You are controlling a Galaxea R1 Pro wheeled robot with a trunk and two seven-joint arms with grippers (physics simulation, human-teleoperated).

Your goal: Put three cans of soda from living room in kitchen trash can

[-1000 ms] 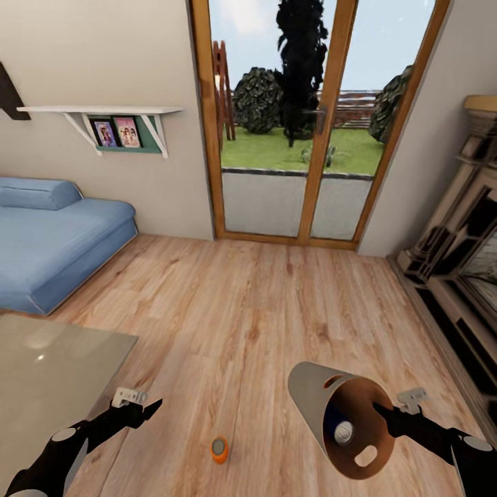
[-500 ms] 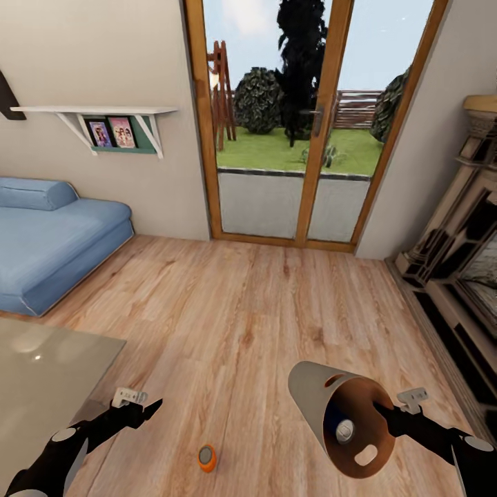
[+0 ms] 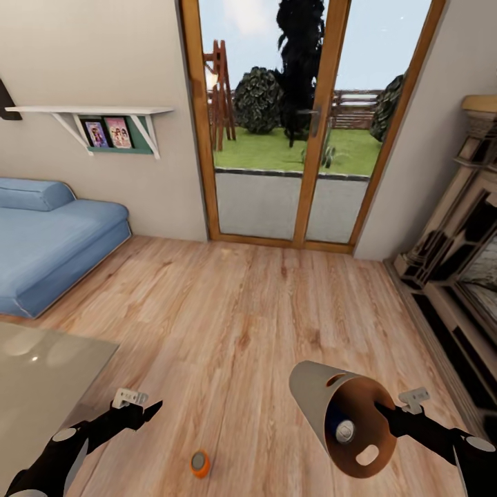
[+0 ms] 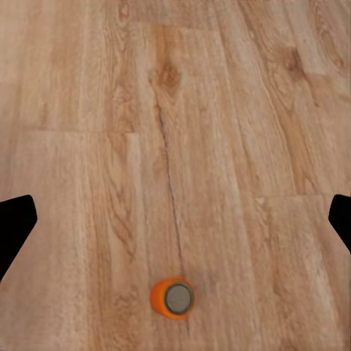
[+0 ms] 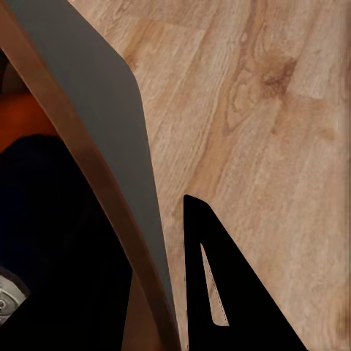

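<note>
A robot's view down over a living room with a light wood plank floor (image 3: 262,310).

Nearest, an orange soda can (image 3: 200,464) stands upright on the floor, its silver-grey round top facing up. It sits between the two arms and touches neither. In the left wrist view the same can (image 4: 172,298) stands alone on the planks, with the dark tips of the jaws at the two outer edges of the picture, set wide apart and holding nothing.

The left gripper (image 3: 141,412) hangs above the floor, just to the left of the orange can and a little beyond it. To its left is the corner of a glass tabletop (image 3: 41,373).

To the right of the orange can, the right gripper (image 3: 390,416) grips the rim of the trash can (image 3: 317,400), a grey tapered bucket with a brown-orange inside, held off the floor and tipped on its side with its mouth toward the camera. An oval slot handle shows near the rim. Inside lies a dark blue soda can (image 3: 339,426) with a silver-grey top. In the right wrist view the bucket's wall (image 5: 110,146) runs past one dark finger (image 5: 227,292) that presses its outside; something orange shows deep inside, too little of it to name.

Beyond the orange can, the floor runs to a blue sofa (image 3: 55,241) at far left, under a white wall shelf (image 3: 90,110) with two framed pictures. Straight ahead are wood-framed glass doors (image 3: 304,124) onto a garden. At far right is a dark ornate fireplace surround (image 3: 455,255).
</note>
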